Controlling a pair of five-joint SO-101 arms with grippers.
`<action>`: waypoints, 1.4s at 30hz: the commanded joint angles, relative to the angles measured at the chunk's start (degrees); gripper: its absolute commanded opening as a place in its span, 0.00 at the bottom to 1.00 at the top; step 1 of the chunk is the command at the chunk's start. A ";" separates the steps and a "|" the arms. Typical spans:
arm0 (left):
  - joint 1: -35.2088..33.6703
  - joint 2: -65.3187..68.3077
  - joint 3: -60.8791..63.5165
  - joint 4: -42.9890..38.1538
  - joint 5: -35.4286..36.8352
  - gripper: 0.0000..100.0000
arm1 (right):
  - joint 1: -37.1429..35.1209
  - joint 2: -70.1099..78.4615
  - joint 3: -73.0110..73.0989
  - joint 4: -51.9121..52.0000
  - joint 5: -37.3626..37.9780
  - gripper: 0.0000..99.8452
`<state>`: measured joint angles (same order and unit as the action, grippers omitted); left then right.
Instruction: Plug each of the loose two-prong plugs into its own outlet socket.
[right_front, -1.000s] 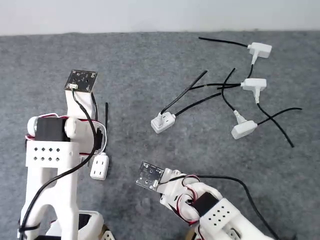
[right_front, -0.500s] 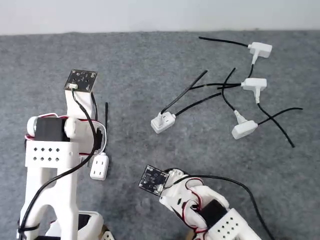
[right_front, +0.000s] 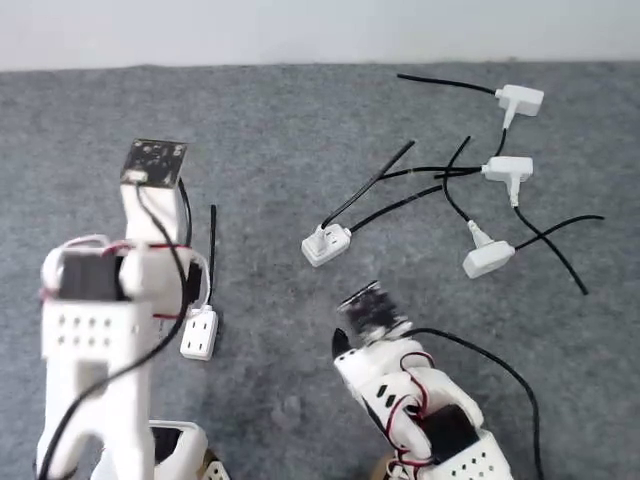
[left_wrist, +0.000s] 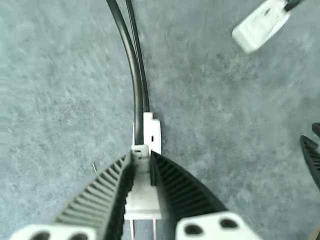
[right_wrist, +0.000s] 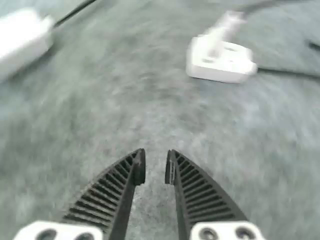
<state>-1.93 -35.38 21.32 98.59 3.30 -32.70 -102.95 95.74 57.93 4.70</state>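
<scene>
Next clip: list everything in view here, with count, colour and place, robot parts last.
table cover: 1, grey, under everything.
connector pieces: 3, white, far right of the table, a second and third nearer; plug or socket unclear.
socket block: 1, white, mid-table.
plug: 1, white, two prongs, clamped in the left gripper.
white piece: 1, white, just past the held plug.
cords: several, black, trailing from the white parts, crossing at the right.
left gripper: 1, black fingers, shut on the plug.
right gripper: 1, black fingers narrowly apart, empty, above bare cover.
</scene>
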 joint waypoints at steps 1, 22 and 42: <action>0.00 -13.27 -3.03 1.76 0.97 0.01 | 2.42 -0.22 0.62 1.71 -5.54 0.09; 0.00 -51.25 4.44 1.85 0.79 0.01 | 0.48 -1.01 0.70 14.73 -5.54 0.09; 0.00 -53.19 4.53 -2.55 1.05 0.01 | 0.48 -1.01 0.70 14.73 -5.54 0.09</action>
<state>-2.02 -88.57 25.98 98.77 3.65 -31.74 -103.03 95.74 72.18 -0.04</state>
